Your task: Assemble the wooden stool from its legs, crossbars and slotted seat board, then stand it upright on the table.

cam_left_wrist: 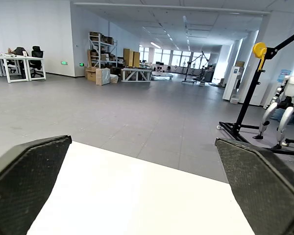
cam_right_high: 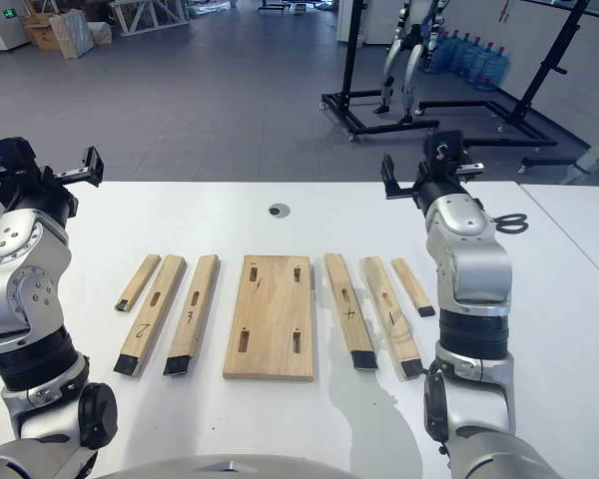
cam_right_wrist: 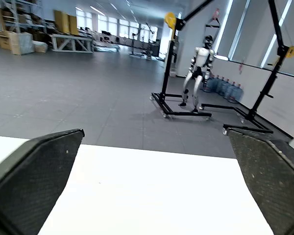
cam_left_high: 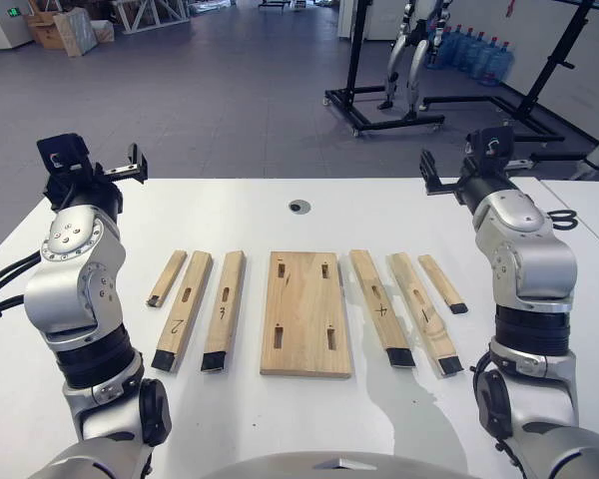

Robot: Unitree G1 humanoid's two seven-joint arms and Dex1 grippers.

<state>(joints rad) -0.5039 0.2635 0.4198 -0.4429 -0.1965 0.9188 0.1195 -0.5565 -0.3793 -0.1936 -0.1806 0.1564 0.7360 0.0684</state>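
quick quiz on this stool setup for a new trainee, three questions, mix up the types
1. How many wooden pieces lie on each side of the seat board?
2. True or false: the seat board stands upright on the table.
3. The left gripper and right gripper are: A both open and empty; B both shut on legs; C one open, one shut.
Key: 1 three; 2 false, it lies flat; 3 A.

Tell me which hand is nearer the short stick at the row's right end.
Right. The right hand hangs beyond the short stick; the left hand is past the row's opposite end, far to the left.
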